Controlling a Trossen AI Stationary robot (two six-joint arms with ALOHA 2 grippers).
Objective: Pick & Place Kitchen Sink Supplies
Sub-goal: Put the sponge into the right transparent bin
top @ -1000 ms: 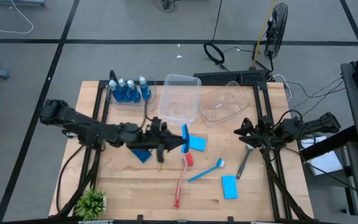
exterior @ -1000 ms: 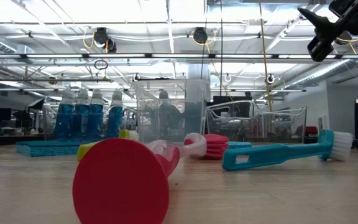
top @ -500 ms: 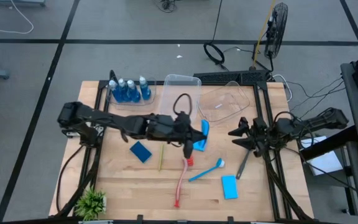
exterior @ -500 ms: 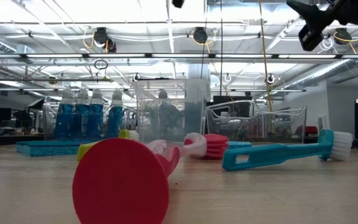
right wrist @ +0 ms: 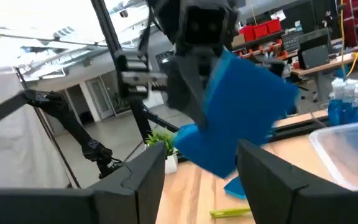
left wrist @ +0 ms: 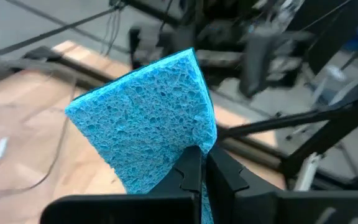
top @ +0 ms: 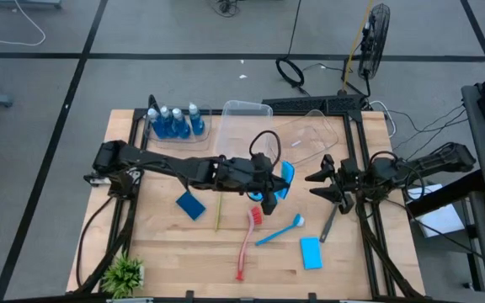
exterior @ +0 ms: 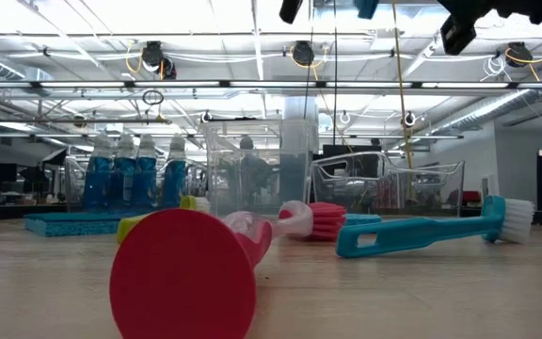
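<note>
High view first: the left gripper (top: 274,190) has swung across the desk (top: 167,252) in the last second, carrying a blue sponge (top: 284,180) from mid-desk toward the clear tub (top: 303,139) on the right, jaws clenched on it. The right gripper (top: 320,178) waits just beside it, jaws spread and empty, drifting closer than before.

Low view: both arms just poke in at the top; the red brush (exterior: 205,264) and blue brush (exterior: 422,231) lie untouched.

Left wrist view: the sponge sits pinched, tilted. A handover or a drop into the tub looks imminent.
</note>
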